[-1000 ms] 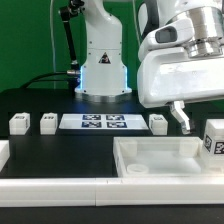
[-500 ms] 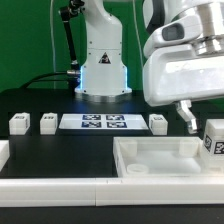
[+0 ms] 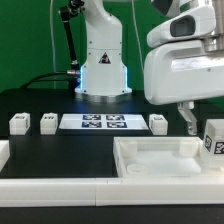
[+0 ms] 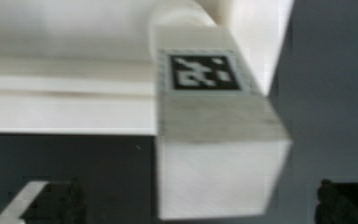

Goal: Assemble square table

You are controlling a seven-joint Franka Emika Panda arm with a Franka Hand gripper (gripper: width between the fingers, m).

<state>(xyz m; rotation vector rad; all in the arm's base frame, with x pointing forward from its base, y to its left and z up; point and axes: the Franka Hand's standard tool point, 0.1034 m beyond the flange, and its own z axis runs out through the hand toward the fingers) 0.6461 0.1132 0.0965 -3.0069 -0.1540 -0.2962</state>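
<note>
The white square table top point(image 3: 160, 157), a tray with a raised rim, lies at the front right. A tagged white leg point(image 3: 213, 139) stands at its right side. In the wrist view this leg point(image 4: 211, 110) fills the middle, with the table top point(image 4: 69, 70) behind it. My gripper point(image 3: 196, 120) hangs over this leg. It is open and holds nothing. In the wrist view the gripper point(image 4: 197, 205) has its dark fingertips point(image 4: 48, 200) on either side of the leg, apart from it. Three more legs stand on the table: two at the left point(image 3: 19, 123) point(image 3: 48, 122) and one in the middle point(image 3: 158, 122).
The marker board point(image 3: 103, 122) lies flat between the legs, in front of the robot base point(image 3: 103, 62). A long white bar fence point(image 3: 60, 187) runs along the front edge, with a white end piece point(image 3: 3, 152) at the exterior view's left.
My gripper has shifted a little toward the exterior view's right, closer over the right-hand leg. No part has moved.
</note>
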